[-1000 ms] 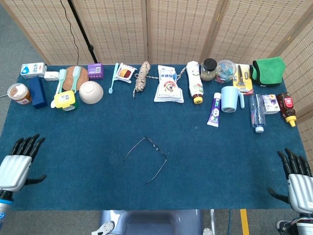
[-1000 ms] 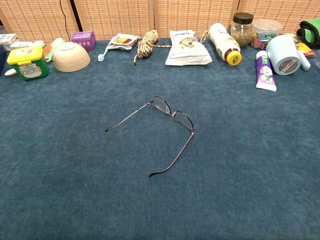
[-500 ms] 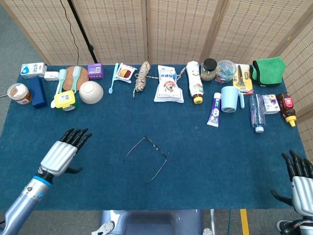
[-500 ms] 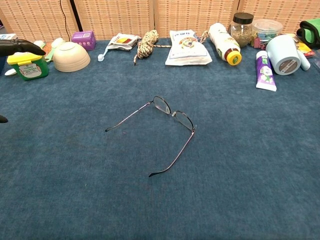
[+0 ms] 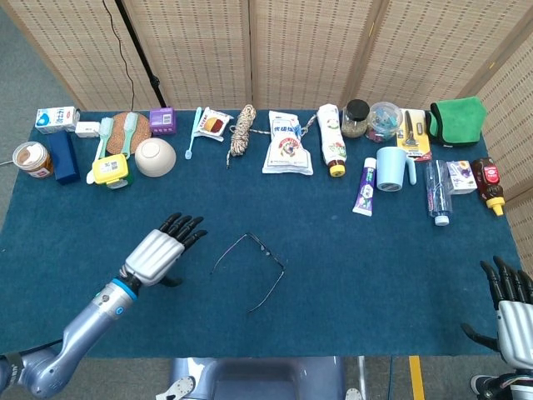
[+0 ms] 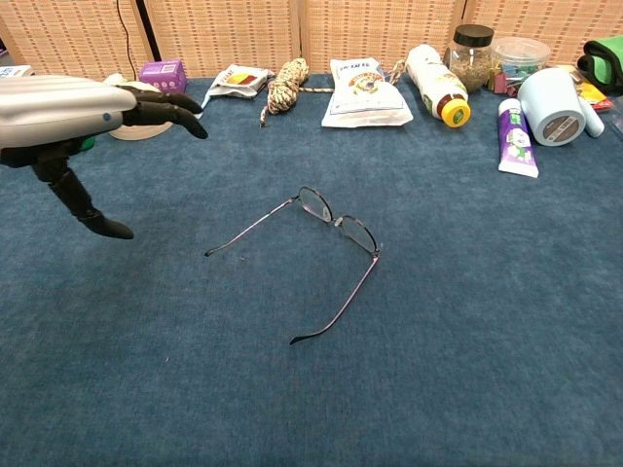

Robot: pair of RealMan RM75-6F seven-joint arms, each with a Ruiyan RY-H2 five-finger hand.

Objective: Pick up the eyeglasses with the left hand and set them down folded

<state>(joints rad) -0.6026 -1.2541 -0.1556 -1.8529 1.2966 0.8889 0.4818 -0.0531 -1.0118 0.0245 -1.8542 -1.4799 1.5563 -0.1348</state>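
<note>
The glasses (image 5: pixel 250 268) lie near the middle of the desk (image 5: pixel 350 275), a bit toward the front edge, both arms unfolded. In the head view the lens bar runs diagonally from upper left to lower right, and the two thin arms trail off toward the front-left, so the open side faces the front-left corner. One arm tip ends closer to the left hand, the other closer to the front edge.

The left hand (image 5: pixel 160 252) is over the desk just left of the glasses, not touching them. Its fingers (image 5: pixel 185 227) are stretched out and spread, pointing toward the back-right, thumb sticking down and away from the rest. Nothing in it. The chest view shows the same thing: palm up off the cloth, fingers straight, thumb hanging toward the surface.

The right hand (image 5: pixel 511 310) sits off the front-right corner, only partly in frame, fingers up and apart, holding nothing.

Along the back edge there's a row of stuff: a bowl (image 5: pixel 155 157), a rope bundle (image 5: pixel 241 130), a white bag (image 5: pixel 287 143), a blue cup (image 5: pixel 393 168) and a green cloth (image 5: pixel 456 121).
</note>
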